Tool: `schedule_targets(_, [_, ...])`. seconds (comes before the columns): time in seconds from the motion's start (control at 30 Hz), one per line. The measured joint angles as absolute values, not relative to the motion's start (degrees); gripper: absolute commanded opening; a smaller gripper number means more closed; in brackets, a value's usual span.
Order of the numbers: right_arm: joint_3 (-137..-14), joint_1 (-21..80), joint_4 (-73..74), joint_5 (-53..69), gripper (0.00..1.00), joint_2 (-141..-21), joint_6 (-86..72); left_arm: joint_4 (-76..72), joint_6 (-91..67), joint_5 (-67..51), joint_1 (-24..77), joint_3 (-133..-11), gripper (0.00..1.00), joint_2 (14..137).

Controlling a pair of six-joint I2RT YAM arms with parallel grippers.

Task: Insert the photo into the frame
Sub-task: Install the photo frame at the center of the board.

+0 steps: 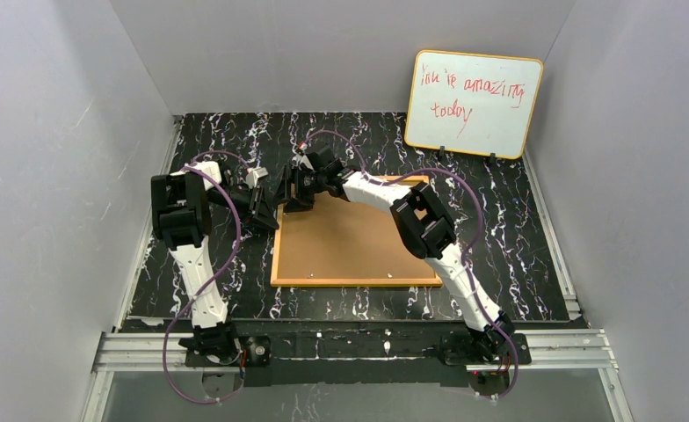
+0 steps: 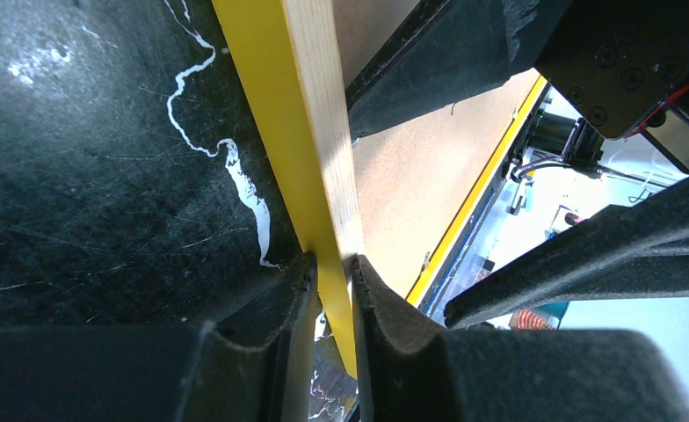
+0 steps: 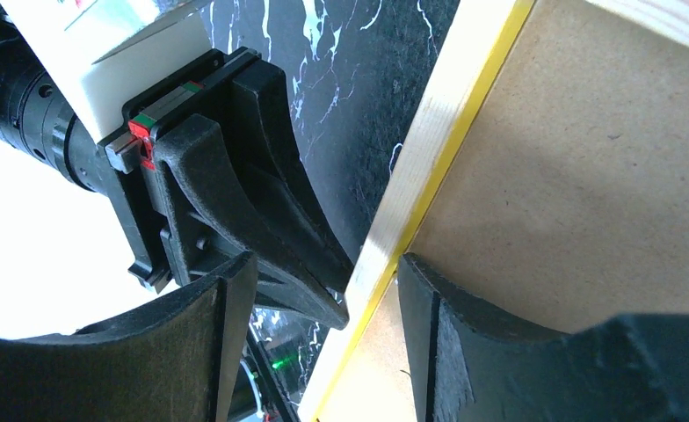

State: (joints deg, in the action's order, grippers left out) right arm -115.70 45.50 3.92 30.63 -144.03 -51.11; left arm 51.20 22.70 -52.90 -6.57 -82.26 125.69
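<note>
The frame [image 1: 356,282] lies back-up mid-bench [image 1: 517,255], its brown backing board [image 1: 350,237] showing, with open bench to its right and below. The left wrist view alone shows the left hand [image 2: 332,272] nearly closed, pinching the frame's rim. The right wrist view shows the right hand [image 3: 322,264] spread wide astride that rim, gripping nothing. Both crowd the frame's upper-left corner, and a whiteboard [image 1: 473,104] stands at upper right.
</note>
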Motion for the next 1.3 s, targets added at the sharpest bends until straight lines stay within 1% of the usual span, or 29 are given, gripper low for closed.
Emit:
schedule_targets(1.03, [-115.35, 44.58, 4.32, 32.34, 0.69, -143.96, -49.87, 51.42, 23.38, -52.58, -6.42, -82.39, 0.11, 125.54])
schedule_targets(1.13, [-115.35, 44.6, 4.27, 32.4, 0.75, -143.96, -49.74, 51.4, 23.38, -52.42, -6.31, -82.39, 0.15, 125.43])
schedule_targets(1.3, [-116.6, 44.56, 5.37, 32.36, 0.88, -143.83, -48.29, 51.29, 23.7, -51.66, -6.13, -82.5, 0.3, 125.16])
